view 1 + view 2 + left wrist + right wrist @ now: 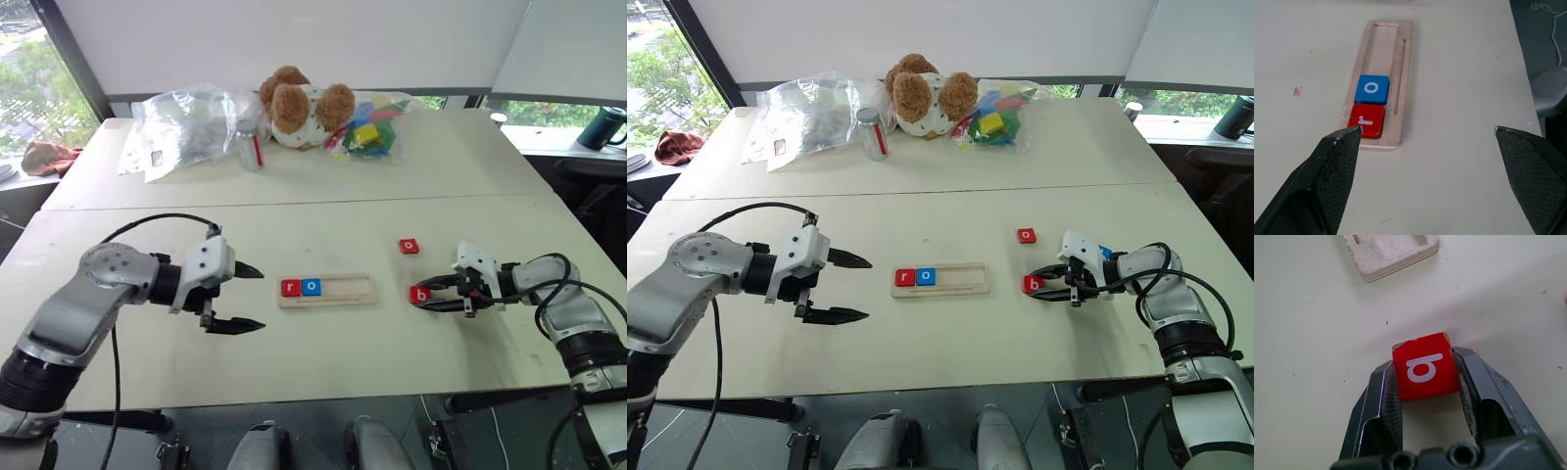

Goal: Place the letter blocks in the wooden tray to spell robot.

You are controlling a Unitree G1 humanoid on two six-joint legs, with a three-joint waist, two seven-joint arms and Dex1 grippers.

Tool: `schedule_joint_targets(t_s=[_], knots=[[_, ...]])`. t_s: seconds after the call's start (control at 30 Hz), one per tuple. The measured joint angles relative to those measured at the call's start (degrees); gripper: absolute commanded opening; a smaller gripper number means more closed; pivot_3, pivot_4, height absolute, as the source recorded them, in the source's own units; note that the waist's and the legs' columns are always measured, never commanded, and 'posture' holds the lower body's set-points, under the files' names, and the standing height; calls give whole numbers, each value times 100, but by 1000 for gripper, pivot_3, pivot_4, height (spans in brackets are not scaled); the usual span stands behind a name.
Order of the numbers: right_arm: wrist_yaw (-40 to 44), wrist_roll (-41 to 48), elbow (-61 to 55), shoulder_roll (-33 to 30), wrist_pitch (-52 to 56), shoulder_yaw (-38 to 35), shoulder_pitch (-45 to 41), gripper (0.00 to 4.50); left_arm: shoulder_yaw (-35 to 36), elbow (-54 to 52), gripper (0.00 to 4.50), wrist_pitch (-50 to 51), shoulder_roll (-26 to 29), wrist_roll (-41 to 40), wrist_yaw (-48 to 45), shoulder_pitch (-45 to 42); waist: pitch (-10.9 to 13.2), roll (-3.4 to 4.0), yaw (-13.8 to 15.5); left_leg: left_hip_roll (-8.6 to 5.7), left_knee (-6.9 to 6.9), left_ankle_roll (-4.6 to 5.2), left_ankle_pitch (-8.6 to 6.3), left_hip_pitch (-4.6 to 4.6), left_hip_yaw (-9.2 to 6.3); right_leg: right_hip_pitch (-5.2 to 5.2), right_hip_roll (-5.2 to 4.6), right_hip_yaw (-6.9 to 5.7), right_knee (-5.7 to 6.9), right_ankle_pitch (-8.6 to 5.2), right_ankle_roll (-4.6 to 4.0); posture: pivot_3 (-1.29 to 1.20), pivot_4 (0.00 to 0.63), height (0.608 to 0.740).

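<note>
**Letter blocks: two in the tray, the "b" clamped in the right gripper**

The letter blocks are split between tray and table. A red "r" block (291, 287) and a blue "o" block (312, 286) lie side by side, touching, at the left end of the wooden tray (351, 291); the rest of the tray is bare. The tray lies lengthwise near the middle of the front table (323, 362), about midway between its side edges.

The right gripper (1426, 377) is closed on a red "b" block (1424, 366), one black finger pressed against each of two opposite sides, with the letter face up. The block sits low at the table surface, just off the right end of the tray; whether it touches the table I cannot tell. A second red "o" block (409, 246) lies flat on the table, near the gripped block and farther from the front edge.

The left gripper (247, 298) hangs to the left of the tray with its fingers spread wide and nothing between them, tips aimed toward the tray's left end.

Along the far edge of the rear table sit a teddy bear (299, 106), a clear plastic bag (181, 125), a small bottle (251, 143) and a bag of multicoloured toy blocks (370, 127).
</note>
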Motion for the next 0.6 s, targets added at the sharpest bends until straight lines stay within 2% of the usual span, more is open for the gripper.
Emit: schedule_joint_targets(t_s=[0.13, 0.3, 0.5, 0.6], knots=[[-30, 54, -528, 240, 719, 24, -333, 1172, 88, 188, 4500, -11, 18, 8, 52, 66, 2, 3, -43, 1, 0, -5, 3, 0, 1, -8, 1, 3, 6, 1, -1, 0, 150, 740], [-64, -18, -1159, 879, 1609, 560, -1362, 1172, 121, 336, 4500, -80, 69, 66, 58, 85, 2, 5, -30, 3, -7, -9, 4, -1, -7, -18, 5, -5, 16, 0, -2, 0, 150, 740], [-153, -562, -418, 1572, 1446, 1320, -1790, 1172, 140, 472, 4500, -136, 73, 143, 175, 181, 3, 4, 52, -17, 2, -23, 12, -24, -12, -19, -18, -12, -2, 1, -1, 0, 150, 740], [-141, -693, -190, 1642, 1324, 1432, -1879, 1172, 138, 466, 4500, -137, 11, 142, 251, 179, 2, 4, 15, -20, 2, -35, 19, -30, -11, -25, -21, -12, -4, 1, -1, 0, 150, 740]])
